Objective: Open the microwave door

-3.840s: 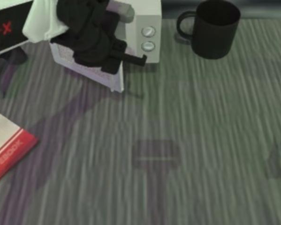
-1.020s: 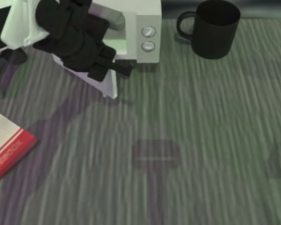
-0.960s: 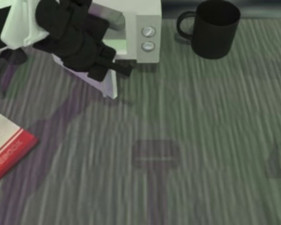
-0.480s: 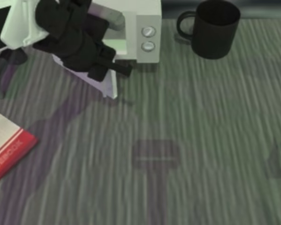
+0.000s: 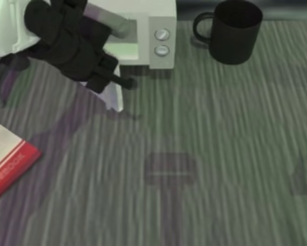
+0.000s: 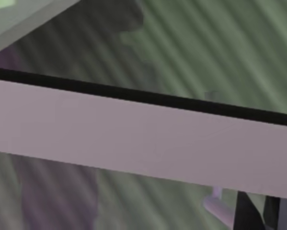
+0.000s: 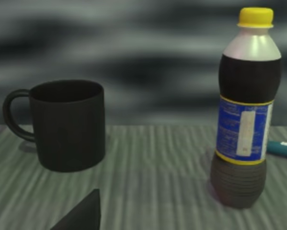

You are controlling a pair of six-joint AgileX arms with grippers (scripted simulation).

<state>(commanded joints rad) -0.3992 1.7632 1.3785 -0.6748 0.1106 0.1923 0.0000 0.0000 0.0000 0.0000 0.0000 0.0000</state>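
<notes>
The left gripper [image 5: 123, 82] sits at the free edge of the microwave door [image 5: 114, 96], its dark fingers reaching toward the table's right just in front of the open cavity; whether they pinch the panel or merely rest against it cannot be told, since the black wrist covers most of the door from above. In the left wrist view the door [image 6: 133, 132] fills the picture as a broad pale band with a dark line along one edge, the striped table [image 6: 220, 48] showing past it. The door stands swung well out from the microwave [image 5: 148, 31], which sits at the far edge of the table, left of centre, its pale green cavity [image 5: 123, 50] exposed beside the two silver knobs [image 5: 162, 42]. To the microwave's right stands a black mug [image 5: 235, 31], handle turned toward the microwave. A red-edged notebook [image 5: 7, 161] lies at the table's left edge. The right arm is out of the top view; its wrist camera shows the mug [image 7: 66, 124] and a cola bottle [image 7: 244, 110] with a yellow cap.
</notes>
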